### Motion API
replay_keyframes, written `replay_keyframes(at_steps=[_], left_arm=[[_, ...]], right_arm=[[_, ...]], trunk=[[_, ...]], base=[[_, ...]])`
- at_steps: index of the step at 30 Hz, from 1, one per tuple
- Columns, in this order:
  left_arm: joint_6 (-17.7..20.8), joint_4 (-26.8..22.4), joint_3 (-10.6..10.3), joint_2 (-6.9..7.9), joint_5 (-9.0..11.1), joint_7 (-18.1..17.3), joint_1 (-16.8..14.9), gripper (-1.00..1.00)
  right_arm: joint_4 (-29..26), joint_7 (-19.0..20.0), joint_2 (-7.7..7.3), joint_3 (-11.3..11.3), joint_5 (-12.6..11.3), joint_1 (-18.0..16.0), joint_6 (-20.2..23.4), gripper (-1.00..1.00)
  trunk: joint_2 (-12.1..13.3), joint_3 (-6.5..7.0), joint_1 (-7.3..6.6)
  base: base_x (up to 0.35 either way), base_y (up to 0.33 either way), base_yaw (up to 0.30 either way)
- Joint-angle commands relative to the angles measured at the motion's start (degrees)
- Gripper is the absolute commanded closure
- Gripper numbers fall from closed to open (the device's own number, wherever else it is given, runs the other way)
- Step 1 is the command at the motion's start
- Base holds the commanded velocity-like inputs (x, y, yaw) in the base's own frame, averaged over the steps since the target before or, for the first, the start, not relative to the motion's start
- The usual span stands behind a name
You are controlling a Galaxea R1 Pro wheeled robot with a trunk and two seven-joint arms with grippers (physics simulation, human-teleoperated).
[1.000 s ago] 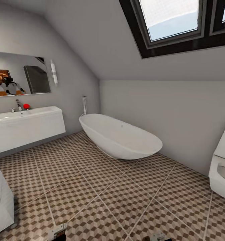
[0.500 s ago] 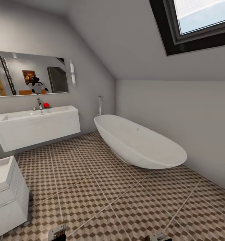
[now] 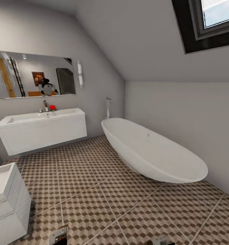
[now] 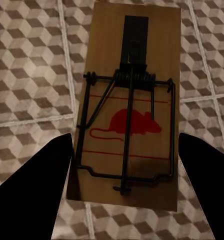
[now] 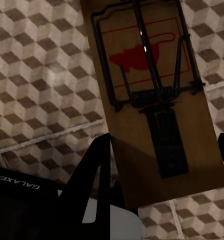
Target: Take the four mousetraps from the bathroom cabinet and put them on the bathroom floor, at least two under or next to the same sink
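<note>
A wooden mousetrap with a red mouse print and a black wire spring sits between the dark fingers of my left gripper, which is shut on it above the cube-patterned bathroom floor. My right gripper is shut on a second mousetrap, also held over the floor. In the head view the white wall-hung sink hangs at the left, with tiled floor beneath and in front of it. The cabinet is in view.
A white oval bathtub stands along the right wall. A white unit sits at the near left. A mirror hangs above the sink, and a skylight is set in the sloped ceiling. Open floor lies between sink and tub.
The head view has swung left: the sink and tub have slid rightward in the picture and the toilet has left it. This is the camera's move, not the things'.
</note>
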Motion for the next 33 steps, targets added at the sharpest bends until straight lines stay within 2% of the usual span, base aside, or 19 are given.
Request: replay_keyframes(at_steps=[1, 9, 33], left_arm=[[-0.2, 0.0, -0.5, 0.01, 0.5, 0.0, 0.0, 1.0], [-0.2, 0.0, -0.5, 0.08, 0.5, 0.0, 0.0, 1.0], [-0.1, 0.1, -0.5, 0.06, 0.5, 0.0, 0.0, 1.0]], right_arm=[[0.1, 0.2, 0.01, 0.3, -0.1, -0.1, 0.1, 1.0], [0.1, 0.2, 0.04, 0.3, -0.1, -0.1, 0.1, 1.0], [0.1, 0.1, -0.15, 0.3, -0.5, -0.1, 0.1, 1.0]], trunk=[[0.0, -0.06, 0.03], [0.0, -0.06, 0.03], [0.0, -0.06, 0.03]], base=[[0.323, 0.0, 0.002], [0.323, 0.0, 0.022], [0.323, 0.0, 0.192]])
